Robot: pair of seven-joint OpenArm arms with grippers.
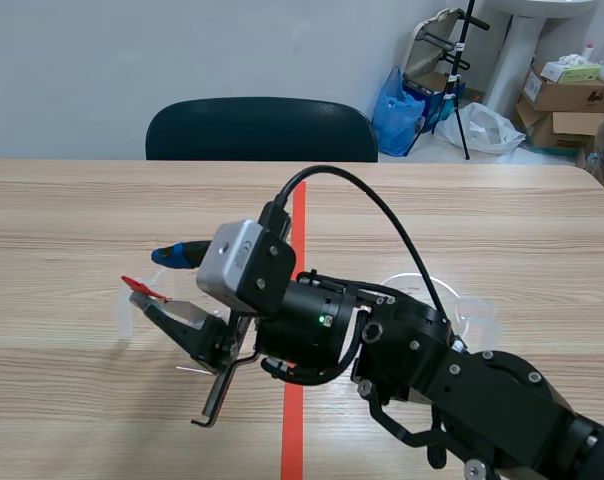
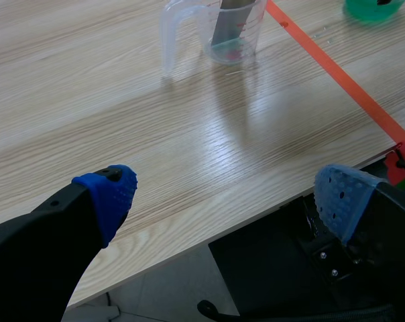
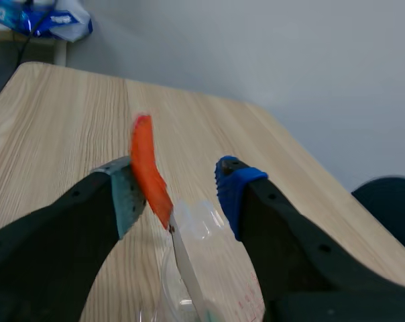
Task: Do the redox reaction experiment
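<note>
Nearest, the left hand (image 2: pixel 222 194) is hanging wide open over the table's (image 2: pixel 122 100) edge, gripping nothing, beside the near end of the one tape line (image 2: pixel 336 74). Farther along, the right arm (image 1: pixel 412 350) is reaching across the tape line. Its hand (image 3: pixel 181 191) is pointing roughly level over one clear cup (image 1: pixel 132 315) left of the line. Its fingers are standing apart, with one red-handled strip (image 3: pixel 149 171) leaning on the grey-green pad (image 3: pixel 127 191) only. A second clear cup (image 1: pixel 472 305) is sitting right of the line, behind the arm.
</note>
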